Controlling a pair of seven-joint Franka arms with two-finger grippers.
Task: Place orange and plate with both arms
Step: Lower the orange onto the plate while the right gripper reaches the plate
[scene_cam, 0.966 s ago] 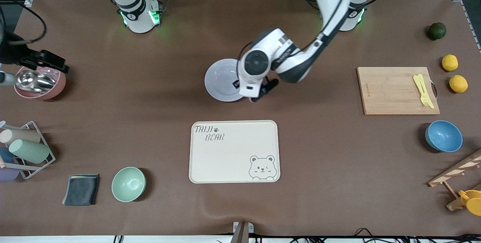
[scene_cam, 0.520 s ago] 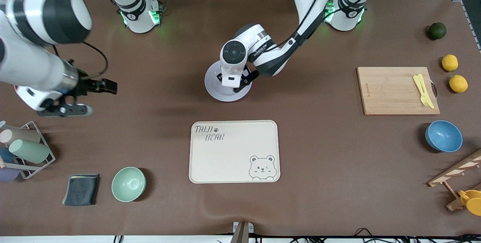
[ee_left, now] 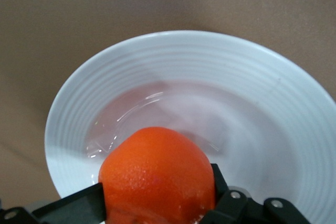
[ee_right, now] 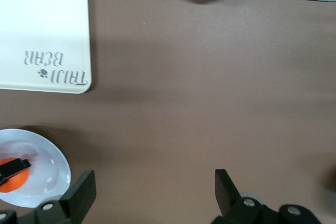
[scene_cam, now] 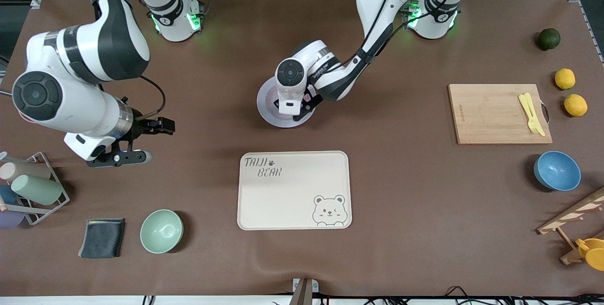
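Two arms work over one brown table [scene_cam: 415,229], which carries everything else. Largest on it is the cream bear-printed tray [scene_cam: 294,190], lying nearer the front camera than the plate and seen again from the right wrist [ee_right: 42,30]. Toward the left arm's end sits the wooden cutting board [scene_cam: 499,114], with a yellow fork [scene_cam: 531,114] on it at roughly three o'clock of the board's middle.

Next in size is the plate [scene_cam: 271,111], pale and round, flat on the table at twelve o'clock of the tray, as the front camera sees it. The left wrist camera shows its ridged rim [ee_left: 173,56] and shallow centre, and the right wrist camera catches it too [ee_right: 50,169].

The left gripper [scene_cam: 297,106] hangs over the plate's centre with its fingers [ee_left: 79,205] clamped on the orange [ee_left: 157,177]; the fruit is also seen from the right wrist [ee_right: 9,179]. Whether the orange touches the plate's floor cannot be told.

The right gripper [ee_right: 152,195] is over bare table toward the right arm's end, between the plate and the wire rack [scene_cam: 33,187], with its fingers spread apart and nothing between them; it appears in the front view too [scene_cam: 160,126].

Smaller things: the pale green bowl [scene_cam: 161,231] and the blue bowl [scene_cam: 557,171].
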